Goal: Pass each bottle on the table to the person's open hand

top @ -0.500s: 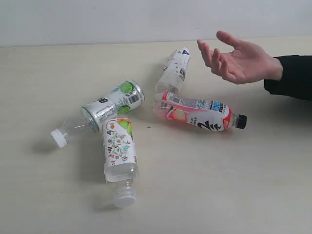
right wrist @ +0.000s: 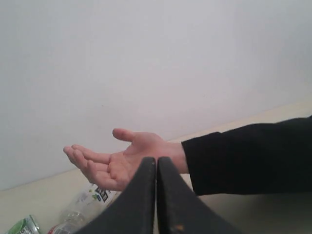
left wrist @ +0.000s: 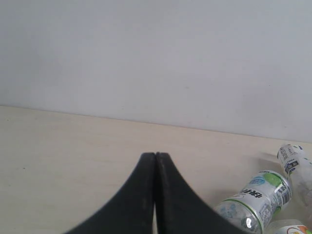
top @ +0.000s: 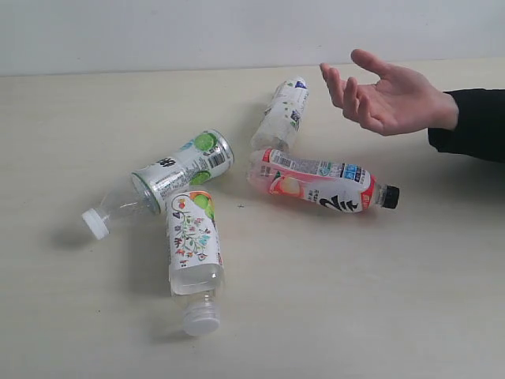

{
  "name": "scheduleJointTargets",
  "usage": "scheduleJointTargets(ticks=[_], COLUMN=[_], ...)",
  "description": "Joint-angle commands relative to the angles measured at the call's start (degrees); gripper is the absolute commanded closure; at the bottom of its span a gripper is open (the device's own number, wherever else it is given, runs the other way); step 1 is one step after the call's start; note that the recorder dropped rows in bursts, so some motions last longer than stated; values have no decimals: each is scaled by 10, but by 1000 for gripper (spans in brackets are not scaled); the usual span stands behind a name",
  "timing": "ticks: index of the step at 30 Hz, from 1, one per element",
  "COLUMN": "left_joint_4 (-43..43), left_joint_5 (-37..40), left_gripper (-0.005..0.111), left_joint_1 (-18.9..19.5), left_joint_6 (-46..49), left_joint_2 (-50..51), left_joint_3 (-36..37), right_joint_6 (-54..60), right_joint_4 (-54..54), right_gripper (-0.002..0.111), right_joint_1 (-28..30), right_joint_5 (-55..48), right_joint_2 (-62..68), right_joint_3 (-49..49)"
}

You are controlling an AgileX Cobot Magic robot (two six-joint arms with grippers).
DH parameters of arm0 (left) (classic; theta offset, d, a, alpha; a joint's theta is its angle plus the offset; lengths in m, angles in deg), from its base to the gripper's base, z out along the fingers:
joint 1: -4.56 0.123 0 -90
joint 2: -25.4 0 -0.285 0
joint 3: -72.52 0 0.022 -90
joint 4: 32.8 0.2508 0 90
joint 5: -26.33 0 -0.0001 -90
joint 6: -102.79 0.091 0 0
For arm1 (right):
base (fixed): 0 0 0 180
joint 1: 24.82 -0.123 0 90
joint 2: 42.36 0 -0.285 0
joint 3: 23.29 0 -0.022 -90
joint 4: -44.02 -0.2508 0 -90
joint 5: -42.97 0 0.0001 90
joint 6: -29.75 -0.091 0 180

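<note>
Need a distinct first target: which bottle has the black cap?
The pink-red bottle, rightmost in the exterior view. The lime bottle and floral bottle have white caps; the purple-marked bottle's cap is unclear.

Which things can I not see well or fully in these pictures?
Exterior view: neither robot arm shows; the edge cuts off the black sleeve.
Left wrist view: the edge cuts off the green-lime and silver plastic bottle.
Right wrist view: black fingers cover part of the bare open hand.
</note>
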Motion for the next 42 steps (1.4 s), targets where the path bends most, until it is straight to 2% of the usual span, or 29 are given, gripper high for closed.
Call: scheduleJointTargets(ticks=[1, 5, 12, 15, 20, 24, 35, 42], left_joint_4=[2, 2, 2, 2, 2, 2, 2, 2], left_joint_5=[-2, -2, -2, -2, -2, -2, -2, -2], left_gripper=[107, 107, 107, 107, 107, 107, 107, 107], left_joint_1=[1, 1, 1, 1, 1, 1, 1, 1], left_joint_6=[3, 3, 3, 3, 3, 3, 3, 3], left_joint_2=[-4, -4, -4, -4, -4, -4, -4, -4], left_joint_3=[0, 0, 0, 0, 0, 0, 0, 0], right_joint_6=[0, 0, 0, -1, -56, -105, 52, 325], right_joint_4=[3, 3, 3, 1, 1, 1, 1, -186], right_gripper=[107, 107, 107, 107, 107, 107, 108, 105], right_joint_1=[3, 3, 3, 3, 3, 3, 1, 1], right_joint_5=[59, 92, 92, 134, 118, 164, -141, -332], right_joint_2=[-4, -4, -4, -4, -4, 2, 226, 363], right_joint_3=[3, 3, 3, 3, 3, -2, -223, -324])
